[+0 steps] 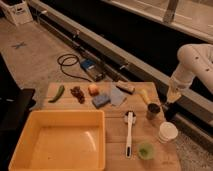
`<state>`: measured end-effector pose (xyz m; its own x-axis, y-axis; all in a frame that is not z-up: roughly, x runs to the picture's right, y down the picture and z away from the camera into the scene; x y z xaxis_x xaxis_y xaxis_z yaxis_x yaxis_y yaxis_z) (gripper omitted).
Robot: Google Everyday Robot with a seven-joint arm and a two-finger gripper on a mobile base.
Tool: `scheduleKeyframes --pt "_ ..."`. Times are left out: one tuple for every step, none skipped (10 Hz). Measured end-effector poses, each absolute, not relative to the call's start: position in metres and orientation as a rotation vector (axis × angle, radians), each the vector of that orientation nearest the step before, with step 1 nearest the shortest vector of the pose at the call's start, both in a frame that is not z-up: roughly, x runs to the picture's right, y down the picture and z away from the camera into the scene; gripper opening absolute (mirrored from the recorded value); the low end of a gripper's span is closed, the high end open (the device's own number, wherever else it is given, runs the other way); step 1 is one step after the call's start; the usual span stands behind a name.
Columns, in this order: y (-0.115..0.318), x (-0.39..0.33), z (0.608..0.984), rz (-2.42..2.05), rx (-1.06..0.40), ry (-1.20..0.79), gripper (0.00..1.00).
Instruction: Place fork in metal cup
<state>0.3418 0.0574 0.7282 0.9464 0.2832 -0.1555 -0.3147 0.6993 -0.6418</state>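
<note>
The metal cup (153,111) is a small dark shiny tumbler standing upright near the right edge of the wooden table (115,127). My gripper (171,100) hangs from the white arm (196,62) just right of the cup and a little above its rim. It sits over the table's right edge. I cannot make out the fork; no thin silvery utensil shows on the table, and whatever is at the gripper tip is hidden.
A white paper cup (167,132) and a low green cup (145,150) stand in front of the metal cup. A white brush (129,132) lies left of them. A large yellow bin (57,140) fills the front left. Food items, a blue sponge (101,100) and a cloth (117,96) lie along the back.
</note>
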Motion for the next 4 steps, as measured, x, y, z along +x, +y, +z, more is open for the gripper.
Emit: scheduleKeyframes --pt "0.061 0.342 0.737 0.347 -0.733 0.031 0.0" --pt "0.064 0.342 0.741 0.356 -0.745 0.024 0.01" --pt "0.066 0.341 0.744 0.362 -0.754 0.018 0.05" --pt "0.068 0.34 0.748 0.372 -0.766 0.01 0.18"
